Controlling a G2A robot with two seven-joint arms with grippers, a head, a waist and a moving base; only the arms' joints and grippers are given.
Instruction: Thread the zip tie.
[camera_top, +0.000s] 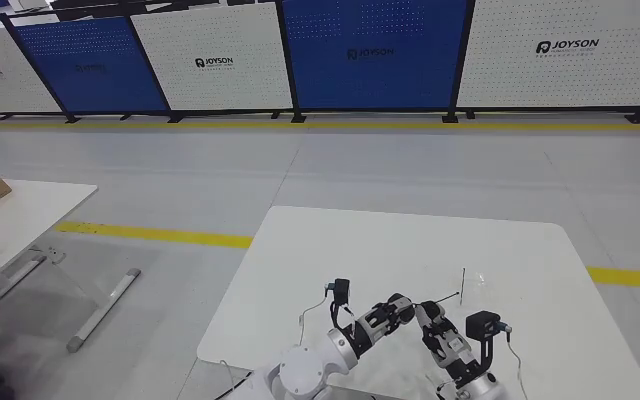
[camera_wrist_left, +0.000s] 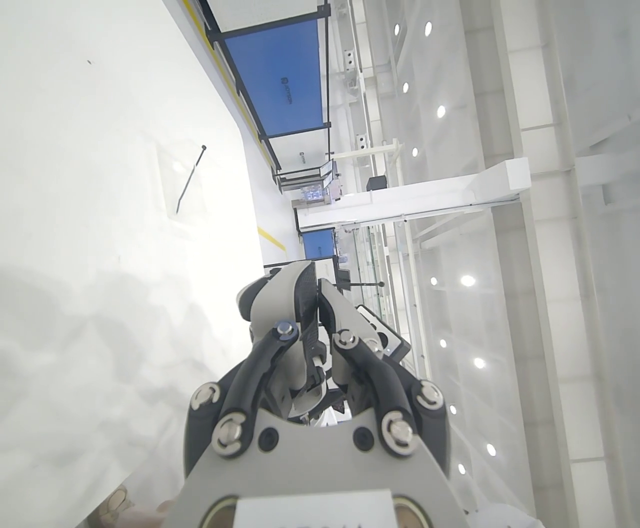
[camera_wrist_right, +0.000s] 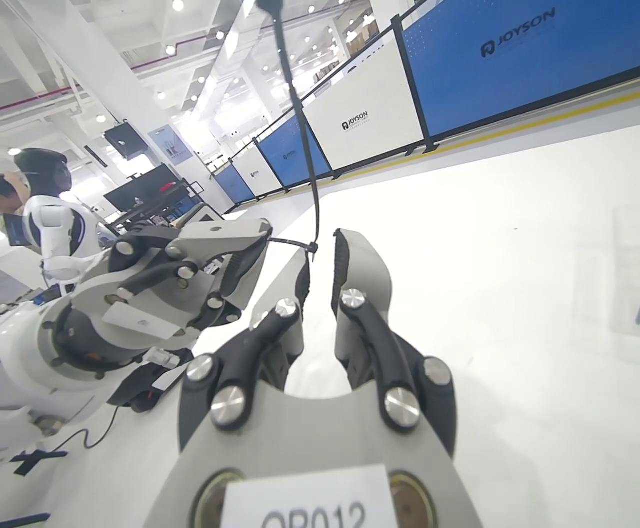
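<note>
**Two-armed robot at a white table, seen from above and from both wrists.** Both grippers are hanging close together over the table's 6 o'clock edge. The left gripper is sitting at 9 o'clock of the right gripper.

The jaws of the left gripper are pressing together on one end of a black zip tie. The zip tie is being held off the table and is pointing away from those jaws toward 2 o'clock in the top view. In the left wrist view the zip tie is sticking out past the closed jaws and ending in a small knob.

In the right wrist view the strap is running from the left gripper to a point just off one fingertip of the right gripper, whose jaws are standing open. Whether strap and fingertip are touching cannot be told. From there the zip tie is extending toward the camera.

A spare zip tie is lying flat on a clear plastic bag on the table. It is lying at 1 o'clock of the right gripper, well apart from both sets of jaws.
</note>
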